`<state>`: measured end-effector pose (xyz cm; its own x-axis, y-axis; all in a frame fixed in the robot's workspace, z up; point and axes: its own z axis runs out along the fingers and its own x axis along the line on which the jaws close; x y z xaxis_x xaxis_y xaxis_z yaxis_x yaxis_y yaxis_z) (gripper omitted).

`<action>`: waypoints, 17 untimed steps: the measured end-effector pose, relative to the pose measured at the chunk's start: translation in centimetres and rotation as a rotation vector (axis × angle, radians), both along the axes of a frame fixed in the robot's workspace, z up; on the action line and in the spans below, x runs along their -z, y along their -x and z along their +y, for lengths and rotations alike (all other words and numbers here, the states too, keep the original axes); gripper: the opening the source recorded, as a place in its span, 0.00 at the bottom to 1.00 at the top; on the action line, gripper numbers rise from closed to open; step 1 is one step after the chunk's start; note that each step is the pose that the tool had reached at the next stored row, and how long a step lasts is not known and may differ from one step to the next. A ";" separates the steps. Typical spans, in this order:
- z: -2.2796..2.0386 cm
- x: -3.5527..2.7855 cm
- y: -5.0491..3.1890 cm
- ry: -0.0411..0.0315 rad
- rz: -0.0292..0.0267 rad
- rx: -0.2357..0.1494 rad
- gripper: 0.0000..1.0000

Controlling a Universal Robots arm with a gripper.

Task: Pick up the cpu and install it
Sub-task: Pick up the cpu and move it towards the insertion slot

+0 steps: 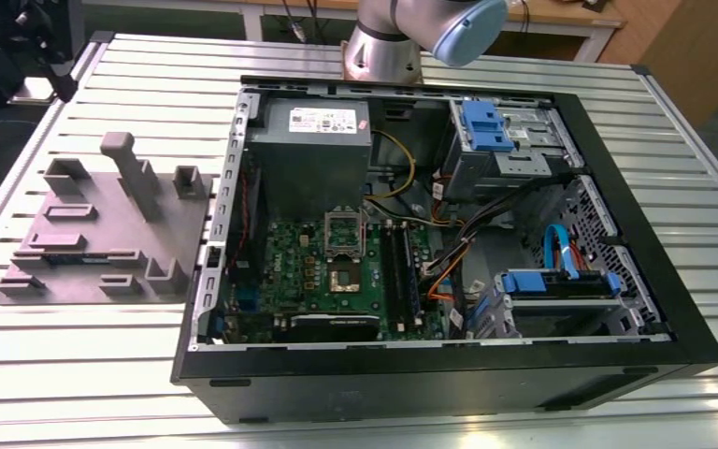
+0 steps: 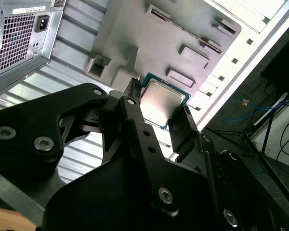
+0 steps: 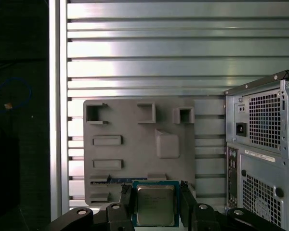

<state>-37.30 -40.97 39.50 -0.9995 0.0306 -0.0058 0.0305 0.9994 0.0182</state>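
Claw (image 3: 155, 198) clamped on cpu (image 3: 155, 207), a finger on each side edge. Cpu held in the air over grey tray (image 3: 135, 139) on tabletop (image 3: 159, 57), beside case (image 3: 265, 144).

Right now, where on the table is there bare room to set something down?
At the exterior view's left, bare table lies in front of the fixture and beyond it; at its right, a narrow strip beside the case. Inside the case, cables and drive bays crowd everything.
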 end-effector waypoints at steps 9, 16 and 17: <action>0.00 0.01 -0.15 0.0000 0.0000 0.000 0.48; 0.00 0.04 -1.20 0.0000 -0.0001 0.000 0.48; 0.00 0.04 -1.35 0.0000 -0.0001 0.000 0.48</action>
